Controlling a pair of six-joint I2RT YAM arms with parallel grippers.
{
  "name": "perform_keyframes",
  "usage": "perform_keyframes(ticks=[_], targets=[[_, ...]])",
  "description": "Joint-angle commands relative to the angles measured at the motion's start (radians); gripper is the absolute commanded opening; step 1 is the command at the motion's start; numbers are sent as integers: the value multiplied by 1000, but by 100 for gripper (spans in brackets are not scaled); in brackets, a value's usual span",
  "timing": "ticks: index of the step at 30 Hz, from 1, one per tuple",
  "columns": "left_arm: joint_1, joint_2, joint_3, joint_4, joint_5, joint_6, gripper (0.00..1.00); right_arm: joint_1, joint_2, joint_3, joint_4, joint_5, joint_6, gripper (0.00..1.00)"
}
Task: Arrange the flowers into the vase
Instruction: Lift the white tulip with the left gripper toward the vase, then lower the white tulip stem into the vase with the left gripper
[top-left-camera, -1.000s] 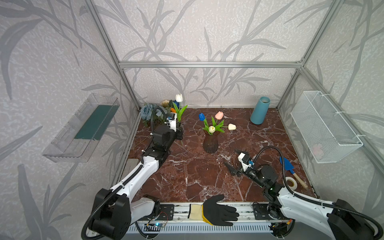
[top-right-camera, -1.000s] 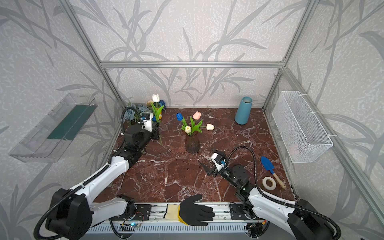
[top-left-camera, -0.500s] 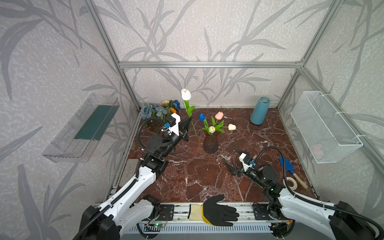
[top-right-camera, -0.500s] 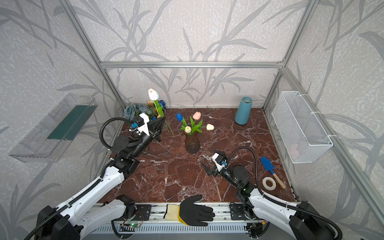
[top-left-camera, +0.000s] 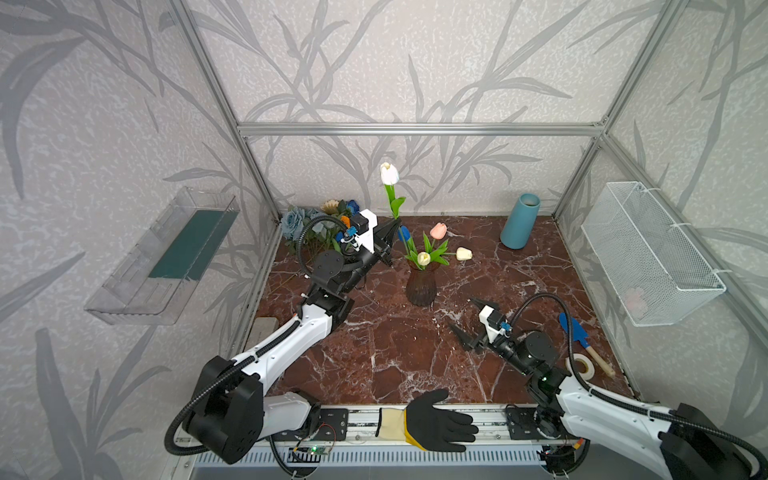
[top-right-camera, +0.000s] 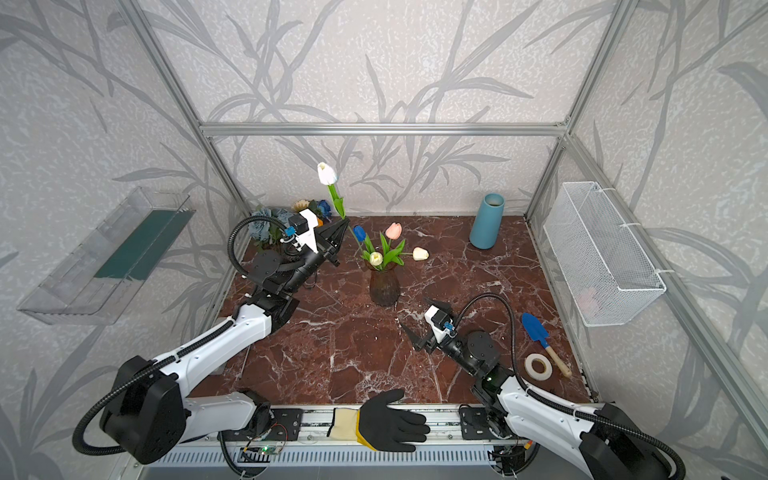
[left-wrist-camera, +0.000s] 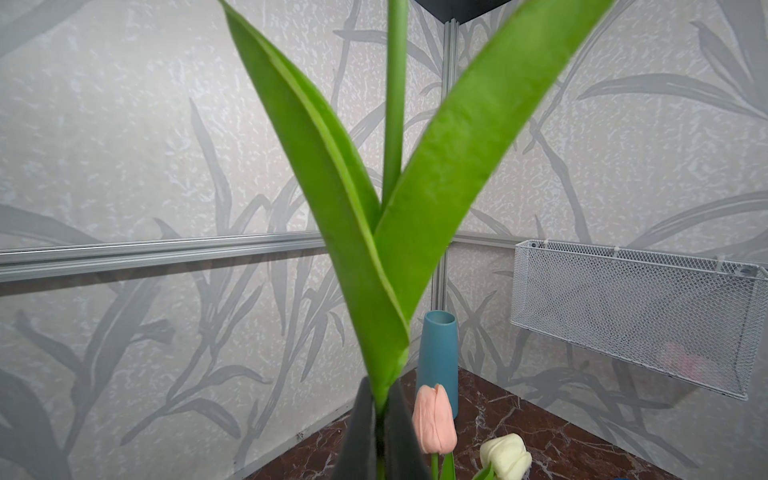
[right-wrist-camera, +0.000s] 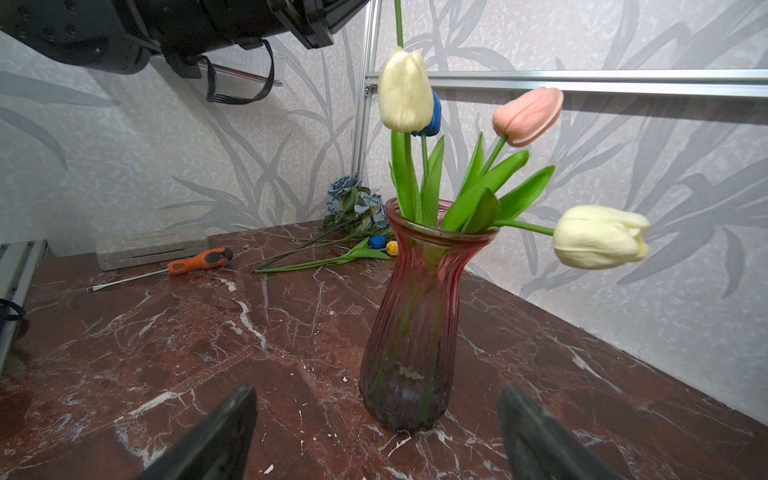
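A red marble desk (top-left-camera: 395, 357) sits inside leaf-patterned walls. Near its middle the glass vase (top-left-camera: 420, 286) holds four tulips (top-left-camera: 430, 249) crowding its neck. The left pincer (top-left-camera: 395, 230), pinching the stem of a white tulip (top-left-camera: 389, 173), hangs just beside them. The right pincer (top-left-camera: 463, 313) stands spread and empty near the vase. In the back left corner lie loose flowers (top-left-camera: 309, 220).

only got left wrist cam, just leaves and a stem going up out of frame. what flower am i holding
Observer: A white tulip; the left gripper is shut on it.
Operator: where's the vase
Observer: The reddish glass vase stands right of your gripper and nearer the front, with four tulips in it.
Operator: right arm in the way?
Observer: No, the right gripper is open and empty, front-right of the vase.
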Motion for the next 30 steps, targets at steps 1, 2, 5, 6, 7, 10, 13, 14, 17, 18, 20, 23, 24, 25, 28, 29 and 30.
perform_keyframes(ticks=[1,2,5,6,7,10,13,14,17,18,20,23,24,25,28,29,30], targets=[[-3,34,53,87,33,-33,0,5,-5,-9,10,-5,4,91],[-6,48,58,98,37,-40,0,5,-5,-9,11,-5,4,91],[-7,91,70,133,46,-73,0,5,-9,-9,5,-3,3,91],[-7,105,75,136,50,-82,0,5,-11,-7,3,-3,3,91],[-9,117,80,136,54,-84,0,5,-11,-7,3,-4,3,91],[-16,147,85,139,57,-92,0,5,-11,-8,2,-6,3,91],[-24,162,86,119,65,-81,0,5,-12,-8,3,-5,3,91],[-28,163,86,110,62,-75,0,5,-13,-6,1,-5,2,91],[-41,165,85,61,63,-46,0,5,-14,-7,0,-5,2,91],[-46,164,86,44,62,-33,0,5,-13,-7,0,-5,1,91],[-58,162,85,16,48,-13,0,5,-13,-6,0,-5,1,91],[-72,162,80,-14,42,15,0,5,-7,-5,1,-5,2,91],[-77,163,80,-25,38,26,0,5,-4,-5,3,-5,1,91],[-83,166,83,-30,37,33,0,5,-2,-5,4,-6,1,91],[-90,182,92,-47,49,43,0,5,2,-4,6,-6,2,91],[-90,186,95,-52,51,43,0,5,3,-4,6,-6,1,91],[-90,190,96,-57,55,45,0,5,3,-3,5,-6,2,91]])
